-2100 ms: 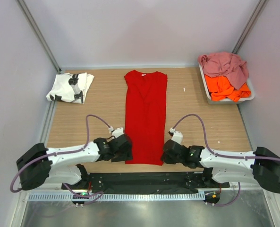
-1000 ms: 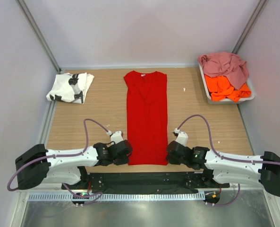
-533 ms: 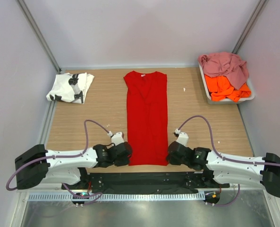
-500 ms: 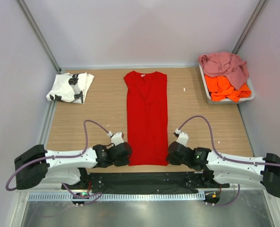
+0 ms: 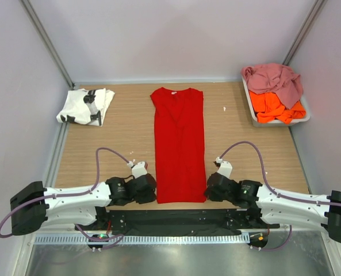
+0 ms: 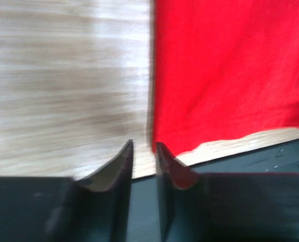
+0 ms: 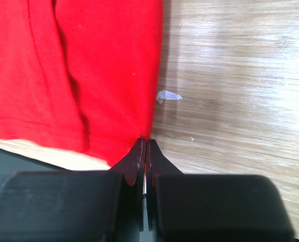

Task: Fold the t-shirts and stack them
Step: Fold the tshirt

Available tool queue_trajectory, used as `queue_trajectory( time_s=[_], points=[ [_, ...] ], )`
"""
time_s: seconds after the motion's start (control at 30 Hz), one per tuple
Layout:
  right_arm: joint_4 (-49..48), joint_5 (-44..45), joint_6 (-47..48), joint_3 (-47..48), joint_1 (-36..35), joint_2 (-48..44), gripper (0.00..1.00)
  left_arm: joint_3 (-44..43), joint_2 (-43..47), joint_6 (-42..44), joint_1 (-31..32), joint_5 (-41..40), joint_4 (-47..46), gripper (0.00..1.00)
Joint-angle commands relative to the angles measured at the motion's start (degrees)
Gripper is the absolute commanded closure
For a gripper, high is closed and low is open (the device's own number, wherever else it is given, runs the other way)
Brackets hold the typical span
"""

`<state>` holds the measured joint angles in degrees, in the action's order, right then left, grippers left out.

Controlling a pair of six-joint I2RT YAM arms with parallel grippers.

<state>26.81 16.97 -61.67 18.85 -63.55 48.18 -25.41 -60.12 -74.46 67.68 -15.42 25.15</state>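
The red t-shirt [image 5: 179, 144] lies as a long narrow strip down the middle of the table, neck at the far end. My left gripper [image 5: 153, 192] sits at its near left corner. In the left wrist view that gripper [image 6: 143, 143] is slightly open, bare wood in the gap and red cloth [image 6: 230, 75] just beside the right finger. My right gripper [image 5: 207, 188] is at the near right corner. Its jaws [image 7: 146, 139] are shut, meeting on the edge of the red cloth [image 7: 88, 65]. A folded white t-shirt [image 5: 85, 106] with black print lies far left.
A pale tray [image 5: 251, 106] at the far right holds a crumpled pink t-shirt [image 5: 274, 77] over an orange t-shirt [image 5: 276, 106]. A black strip [image 5: 176, 215] runs along the table's near edge behind the grippers. A small white scrap [image 7: 168, 95] lies on the wood by the shirt.
Both grippers have moved only a little, and the red shirt's near end has spread slightly to the right. The left gripper is still at the corner.
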Motion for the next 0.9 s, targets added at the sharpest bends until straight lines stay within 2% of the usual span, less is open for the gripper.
queue_trajectory(
  time_s=[0.0,0.03,0.07,0.1,0.13,0.3,0.4,0.67,0.7,0.73,0.77,0.8,0.83,0.87],
  points=[
    [0.79,0.44,0.41,0.57,-0.08,0.24,0.97,0.80,0.70,-0.25,0.35,0.30,2.54,0.70],
    [0.62,-0.09,0.41,0.22,-0.08,0.42,0.70,1.41,0.70,-0.51,0.35,0.48,2.54,0.57],
    [0.18,-0.53,0.24,0.05,-0.17,0.85,0.53,1.76,0.70,-1.21,0.35,0.74,2.45,0.40],
    [0.26,-0.97,-0.03,-0.13,-0.08,1.29,0.40,2.03,0.70,-1.48,0.43,0.74,2.45,0.35],
    [0.18,-1.06,-0.29,-0.65,-0.08,1.30,0.31,2.46,0.88,-1.83,0.44,0.74,2.45,0.32],
    [-0.62,-2.21,-1.52,-2.33,-0.08,-0.63,0.28,3.26,2.20,-2.80,0.52,0.74,1.14,0.29],
    [-0.70,-2.64,-2.14,-3.21,-0.08,-2.48,0.30,3.61,1.94,-2.89,0.61,1.35,-1.84,0.30],
    [-6.50,-7.56,-3.81,-7.25,-0.17,-2.84,0.54,3.70,-6.84,-3.15,1.58,3.91,-9.06,0.42],
    [-6.50,-7.57,-3.81,-7.34,-0.17,-2.75,0.58,3.61,-7.55,-3.24,1.75,3.99,-10.02,0.48],
    [-6.33,-7.57,-3.72,-7.34,-0.17,-2.74,0.68,3.61,-8.08,-3.24,1.84,4.34,-10.46,0.62],
    [-5.37,-6.96,-3.55,-7.25,-0.17,-2.83,0.73,3.52,-8.96,-3.33,1.93,4.52,-10.90,0.72],
    [-4.93,-6.69,-3.55,-7.08,-0.17,-3.44,0.86,3.52,-9.23,-3.33,2.10,4.61,-11.26,0.85],
    [-4.49,-6.60,-3.46,-6.81,-0.17,-3.80,0.92,3.09,-9.23,-3.07,2.28,4.52,-11.17,1.00],
    [-3.53,-6.25,-3.37,-6.55,-0.17,-4.32,0.97,2.74,-9.14,-3.06,2.63,3.56,-10.74,1.00]
  ],
)
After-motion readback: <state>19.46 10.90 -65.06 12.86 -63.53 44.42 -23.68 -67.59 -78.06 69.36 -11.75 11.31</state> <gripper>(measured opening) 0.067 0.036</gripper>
